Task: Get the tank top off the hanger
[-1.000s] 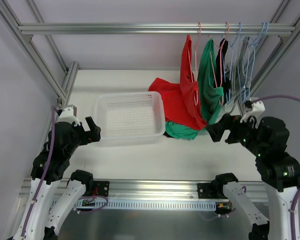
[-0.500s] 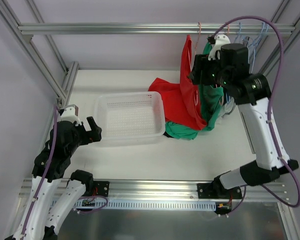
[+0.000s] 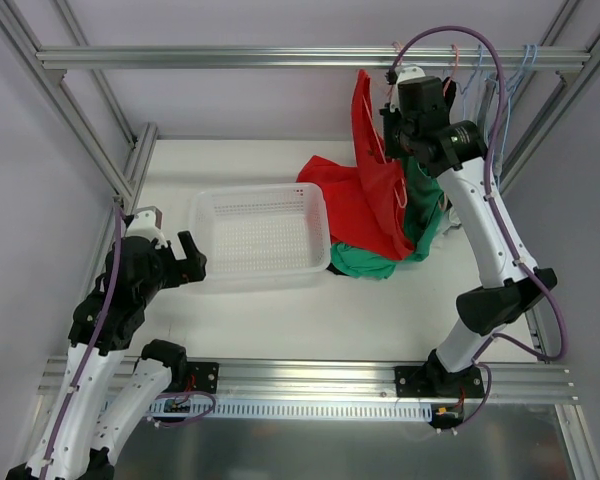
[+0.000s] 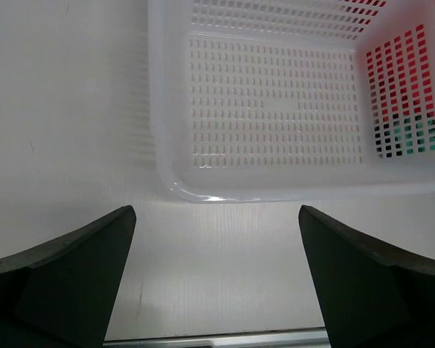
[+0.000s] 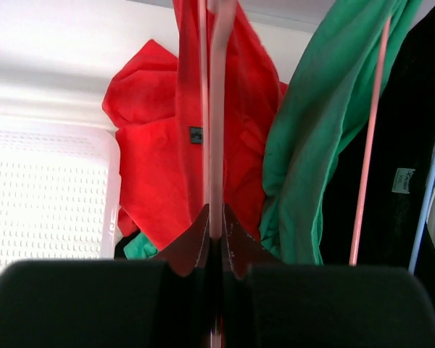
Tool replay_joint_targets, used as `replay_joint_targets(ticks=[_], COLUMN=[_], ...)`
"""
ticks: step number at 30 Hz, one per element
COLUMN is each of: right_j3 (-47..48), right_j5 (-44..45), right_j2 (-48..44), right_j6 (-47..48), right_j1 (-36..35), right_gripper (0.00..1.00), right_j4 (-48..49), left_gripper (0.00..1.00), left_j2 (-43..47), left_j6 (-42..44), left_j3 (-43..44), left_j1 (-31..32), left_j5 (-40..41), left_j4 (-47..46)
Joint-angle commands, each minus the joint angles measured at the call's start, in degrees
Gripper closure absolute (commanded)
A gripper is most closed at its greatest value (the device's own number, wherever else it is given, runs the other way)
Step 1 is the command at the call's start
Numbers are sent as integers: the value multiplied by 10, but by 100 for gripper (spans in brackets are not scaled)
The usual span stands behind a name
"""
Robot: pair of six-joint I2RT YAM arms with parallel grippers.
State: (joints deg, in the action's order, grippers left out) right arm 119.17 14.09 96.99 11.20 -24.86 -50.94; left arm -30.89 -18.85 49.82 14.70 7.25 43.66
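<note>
A red tank top (image 3: 364, 112) hangs on a thin pink hanger (image 5: 216, 109) from the top rail (image 3: 230, 57), leftmost in the row of hung clothes. My right gripper (image 5: 215, 228) is raised to it and shut on the hanger's wire, with the red fabric (image 5: 246, 87) draped just behind. In the top view the right gripper (image 3: 387, 128) sits against the tank top's right side. My left gripper (image 4: 214, 283) stands open and holds nothing, well above the table in front of the white basket (image 4: 275, 190).
A green top (image 5: 312, 145) and a black garment (image 5: 399, 109) hang right of the red one, then blue hangers (image 3: 500, 90) with a grey garment among them. Red (image 3: 340, 200) and green (image 3: 365, 262) clothes lie heaped beside the basket (image 3: 205, 200). Frame posts stand at both sides.
My right arm moved level from the table's right toward the rail and its gripper went from open to shut on the pink hanger. The left arm stayed put.
</note>
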Motion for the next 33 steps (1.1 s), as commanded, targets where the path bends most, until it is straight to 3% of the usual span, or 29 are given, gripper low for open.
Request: replay_joint_targets(ticks=[1, 12, 16, 21, 28, 31, 33], right_j3=[31, -58, -75, -159, -278, -322, -346], right_j5=[30, 20, -7, -44, -111, -134, -156], right_j2=[-25, -125, -155, -233, -374, -446, -496], right_j6=[-2, -29, -32, -36, -35, -45, -57], right_j1=[-3, -1, 0, 1, 0, 0, 1], right_gripper=[100, 100, 100, 100, 100, 100, 100], right_j4=[39, 150, 143, 123, 56, 21, -12], left_gripper=[1, 1, 1, 1, 1, 1, 1], left_j2=[-13, -7, 2, 6, -45, -92, -115], left_j6=[0, 4, 8, 16, -45, -83, -90], left_j3=[-1, -3, -1, 11, 62, 81, 84], left_j1=[5, 6, 6, 5, 5, 16, 62], left_j5=[-16, -29, -40, -121, -289, -330, -323], left_j4=[-21, -24, -30, -47, -172, -261, -334])
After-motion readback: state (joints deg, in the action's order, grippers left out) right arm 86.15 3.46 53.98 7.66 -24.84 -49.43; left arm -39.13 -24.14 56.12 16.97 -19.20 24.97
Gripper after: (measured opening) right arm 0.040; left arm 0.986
